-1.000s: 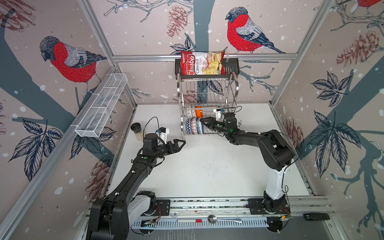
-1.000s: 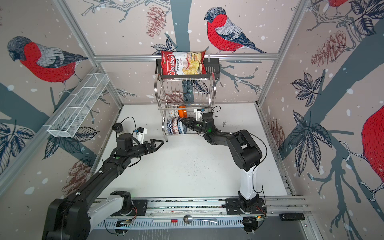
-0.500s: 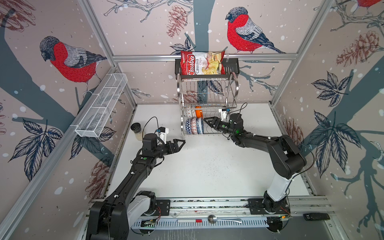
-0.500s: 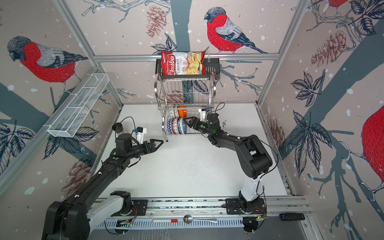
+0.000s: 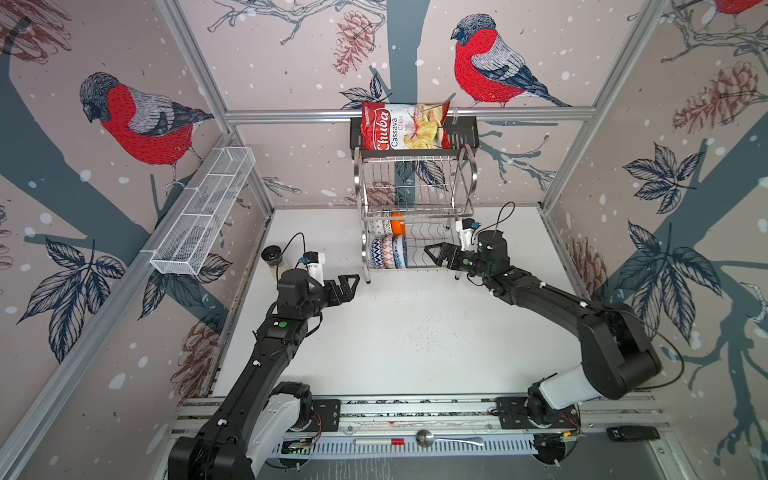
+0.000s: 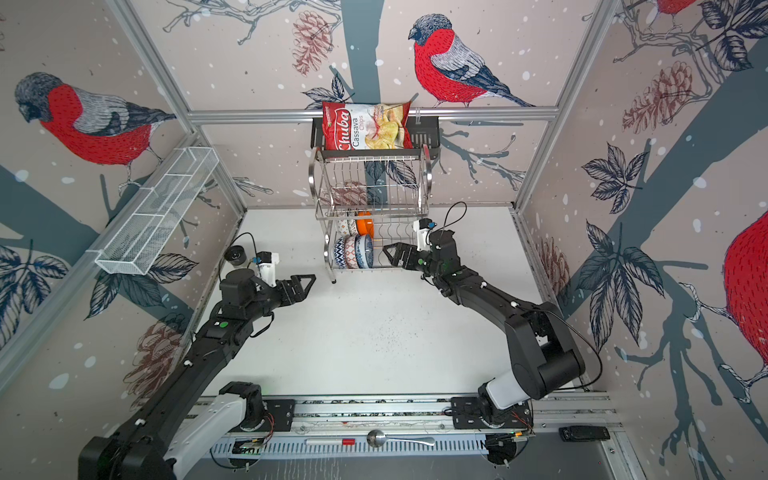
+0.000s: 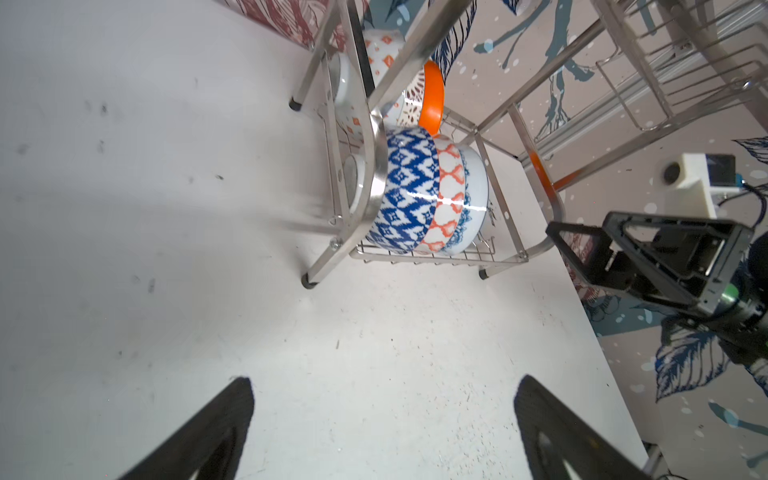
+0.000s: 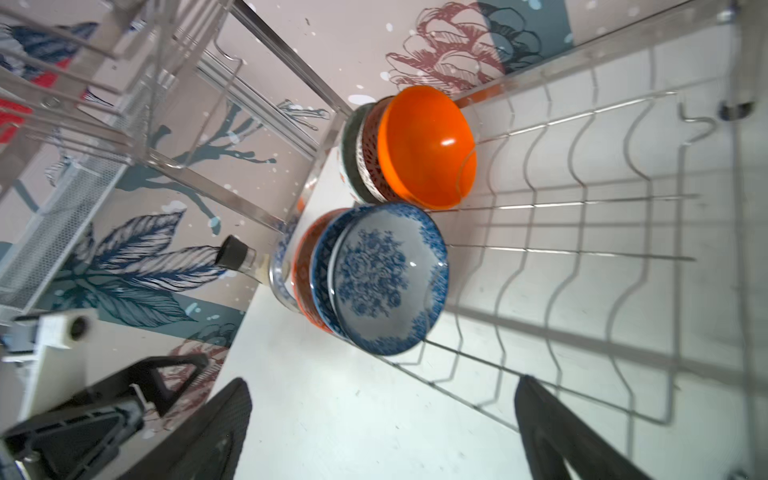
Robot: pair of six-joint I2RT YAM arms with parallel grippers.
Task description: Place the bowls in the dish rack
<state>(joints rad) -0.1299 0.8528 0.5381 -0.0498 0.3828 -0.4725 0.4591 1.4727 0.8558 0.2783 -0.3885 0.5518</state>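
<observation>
A: Why do the bowls [image 5: 388, 251] stand on edge?

B: Wire slots in the lower shelf of the dish rack [image 5: 415, 195] prop them upright, in two rows of three, at the far edge of the table [image 5: 395, 332].

A: And the arms?

B: The right end effector [image 5: 430, 254] hangs spread and empty beside that shelf. The left end effector [image 5: 352, 287] hovers spread and empty, clear of the rack. Loading looks finished.
</observation>
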